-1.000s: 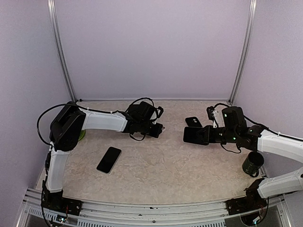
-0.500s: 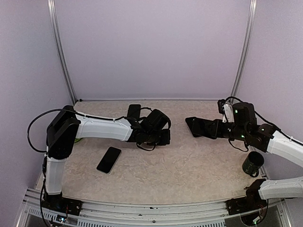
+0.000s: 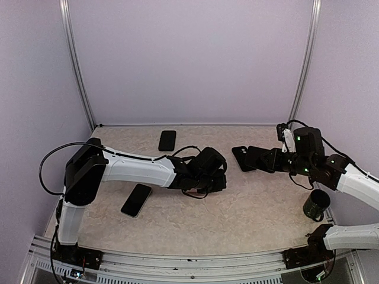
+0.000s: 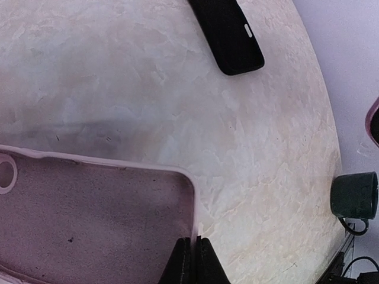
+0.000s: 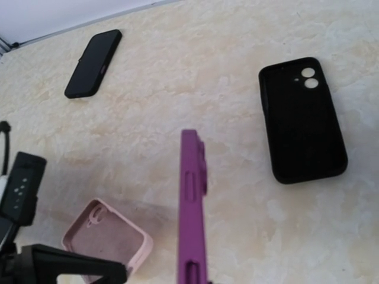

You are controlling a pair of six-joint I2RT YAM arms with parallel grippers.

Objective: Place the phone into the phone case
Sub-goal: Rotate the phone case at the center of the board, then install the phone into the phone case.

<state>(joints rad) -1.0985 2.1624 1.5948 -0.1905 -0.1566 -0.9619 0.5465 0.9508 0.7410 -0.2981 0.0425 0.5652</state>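
A phone [image 3: 136, 199], black with a pale edge, lies flat on the table at the front left, away from both grippers. My left gripper [image 3: 218, 180] is at the table's middle, shut on the side rim of a pink phone case [image 4: 89, 219] that faces hollow side up, low over the table. The same pink phone case [image 5: 106, 239] shows in the right wrist view. My right gripper [image 3: 267, 161] is shut on a purple phone, held edge-on above the table to the right of the pink one.
A black phone case [image 5: 302, 121] with two camera holes lies under the right arm's reach [image 3: 240, 155]. Another black phone or case [image 3: 167, 140] lies near the back wall. A dark mug [image 3: 315, 204] stands at the right edge.
My left arm has swung right to the table's middle with the pink case, uncovering the black item at the back. My right gripper has drawn back to the right and turned the purple phone.
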